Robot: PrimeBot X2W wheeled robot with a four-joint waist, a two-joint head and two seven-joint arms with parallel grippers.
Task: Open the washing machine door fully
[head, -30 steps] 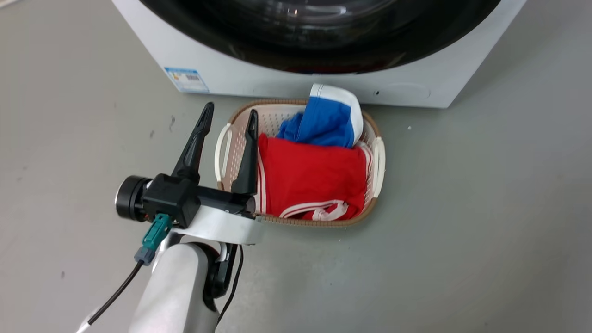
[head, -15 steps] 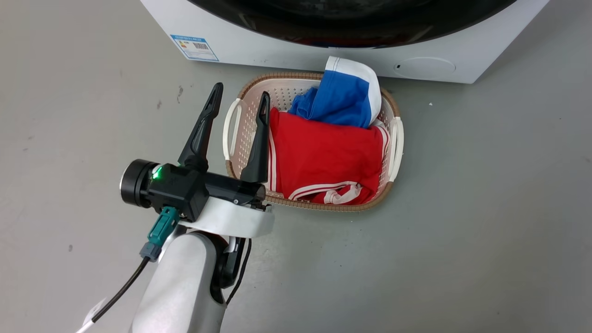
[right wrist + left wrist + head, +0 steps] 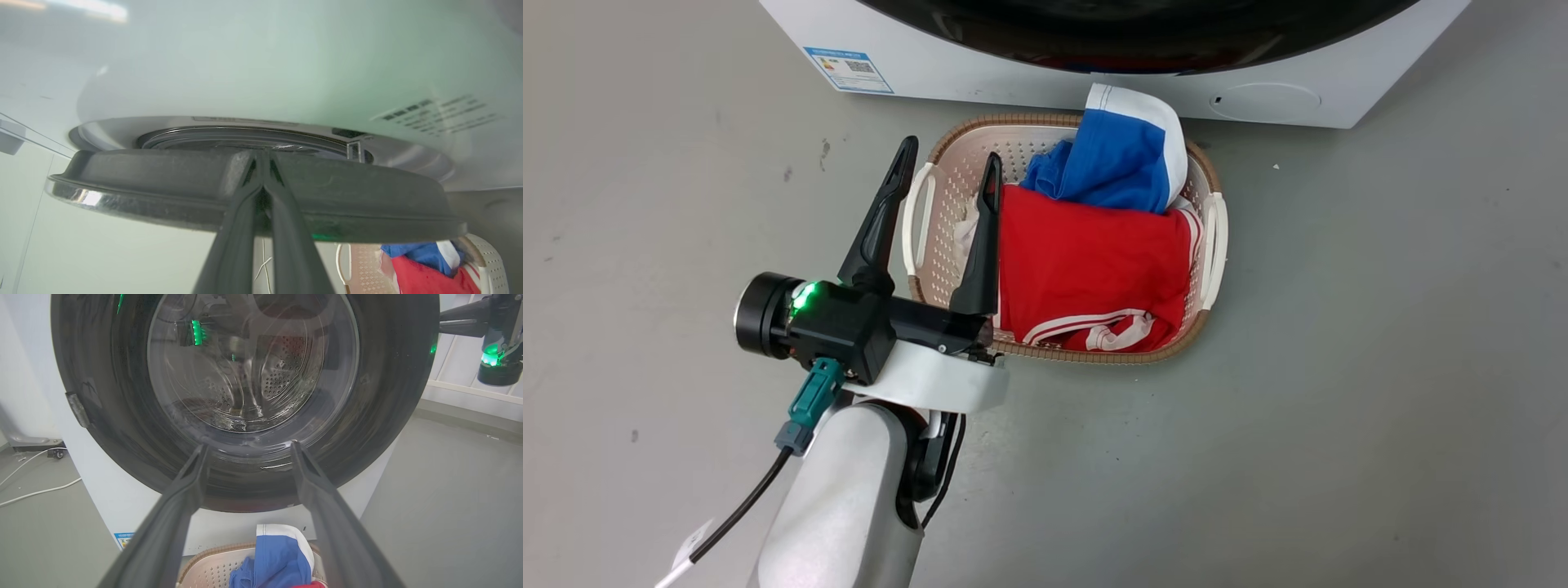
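Note:
The washing machine door [image 3: 253, 396] is a glossy black disc with a clear glass bowl, facing the left wrist camera. Its lower edge [image 3: 1135, 41] shows at the top of the head view. Seen edge-on from the right wrist, the door [image 3: 253, 192] stands slightly off the white machine front. My right gripper [image 3: 261, 157] is shut, its tips at the door's dark rim. It also shows as a dark right gripper [image 3: 443, 323] at the door's right edge. My left gripper [image 3: 947, 159] hangs open and holds nothing, above the basket's left side.
A woven laundry basket [image 3: 980, 131] stands on the grey floor against the machine, holding a red garment [image 3: 1094, 253] and a blue one [image 3: 1111, 163]. A small round white flap [image 3: 1266, 100] sits low on the machine. A white cable [image 3: 36, 492] lies on the floor.
The head camera has tilted down, so the machine sits higher in the picture. A green light has come on at the left wrist. The left gripper stays open over the basket's left side.

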